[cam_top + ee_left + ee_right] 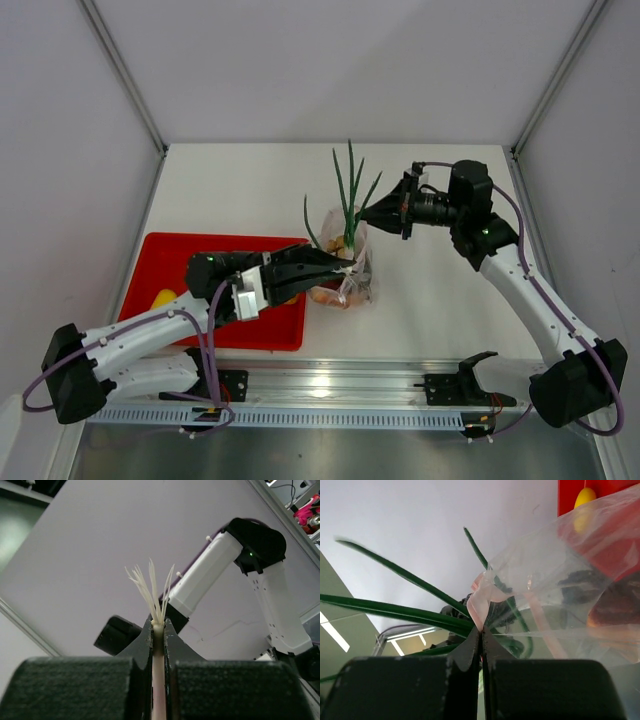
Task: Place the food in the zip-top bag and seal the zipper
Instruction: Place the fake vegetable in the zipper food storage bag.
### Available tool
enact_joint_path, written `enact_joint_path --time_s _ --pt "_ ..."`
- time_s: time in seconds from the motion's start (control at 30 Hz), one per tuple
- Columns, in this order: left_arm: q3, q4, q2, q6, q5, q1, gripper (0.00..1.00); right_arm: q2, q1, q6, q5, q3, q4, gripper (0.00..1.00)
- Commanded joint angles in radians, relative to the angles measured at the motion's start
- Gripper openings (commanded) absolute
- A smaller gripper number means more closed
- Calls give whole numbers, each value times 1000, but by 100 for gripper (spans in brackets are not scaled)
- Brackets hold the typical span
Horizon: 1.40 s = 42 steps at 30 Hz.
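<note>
Watching from above: zip-top bag [350, 285] on the surface [440, 310] beside the red tray [170, 258], green stalks [350, 190] jutting out. Left wrist, left pincer [158, 626] clamped on their pale root end; right wrist, right pincer [481, 632] pinching the zipper [479, 592]. I'd tuck those stalks fully inside before sealing.

Bag [347, 272] on surface [430, 300], just right of tray [170, 258]; stalks [350, 195] stick up from bag; lemon [163, 297] in tray.
</note>
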<state>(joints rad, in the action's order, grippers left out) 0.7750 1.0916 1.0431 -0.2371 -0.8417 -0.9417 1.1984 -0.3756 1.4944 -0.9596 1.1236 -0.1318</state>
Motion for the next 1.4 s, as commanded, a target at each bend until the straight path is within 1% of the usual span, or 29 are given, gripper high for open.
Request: enact_joint_path --time_s 0.0,0.07,0.17,0.23,0.3,0.53,0.63,0.7,0.73,0.77,0.8,0.9,0.93,1.0,1.03,1.07,1.1,1.17,1.2,1.27,1.3,1.37 --pt "-39 62 -2 -33 36 -8 0 -45 4 59 -47 5 101 0" --pt "-62 50 3 -41 49 -8 0 -51 6 75 -47 4 112 0" --pt "-106 85 6 -27 73 -8 0 -56 6 96 -51 1 120 0" --pt "-127 96 6 -22 87 -8 0 -57 7 112 -51 1 168 0" --pt "-141 105 17 -11 93 -8 0 -59 7 130 -51 4 181 0" --pt "-177 182 106 102 110 -8 0 -68 12 118 -56 19 169 0" --pt "-165 130 118 139 119 -8 0 -66 14 75 -54 30 135 0" --pt "-164 74 115 143 128 -16 1 -60 14 24 -48 48 34 0" --pt "-166 56 110 151 153 -16 0 -53 14 -15 -45 65 15 0" --pt "-163 35 104 168 159 -17 1 -48 14 -34 -36 73 -8 0" --pt "-158 -25 101 170 164 -17 1 -46 14 -51 -34 85 -37 0" --pt "-145 -99 92 189 213 -19 1 -34 15 -101 -27 103 -90 0" --pt "-172 -96 89 203 231 -19 1 -31 15 -140 -25 120 -110 0" --pt "-184 -87 95 226 283 -19 1 -33 14 -160 -27 127 -135 0" --pt "-172 -110 100 257 302 -19 1 -40 15 -161 -28 120 -137 0" --pt "-163 -146 104 278 367 -19 1 -42 15 -163 -28 119 -137 0" --pt "-143 -213 109 304 401 -19 1 -43 17 -167 -28 120 -138 0" --pt "-129 -257 110 405 473 -19 1 -46 17 -184 -28 125 -158 0" --pt "-128 -275 97 445 531 -19 1 -46 17 -189 -30 125 -160 0" --pt "-149 -243 83 527 556 -20 1 -51 17 -200 -30 122 -167 0" --pt "-151 -290 68 585 625 -20 1 -51 17 -201 -30 120 -167 0" --pt "-91 -422 58 628 732 -19 0 -54 17 -204 -28 120 -169 0"
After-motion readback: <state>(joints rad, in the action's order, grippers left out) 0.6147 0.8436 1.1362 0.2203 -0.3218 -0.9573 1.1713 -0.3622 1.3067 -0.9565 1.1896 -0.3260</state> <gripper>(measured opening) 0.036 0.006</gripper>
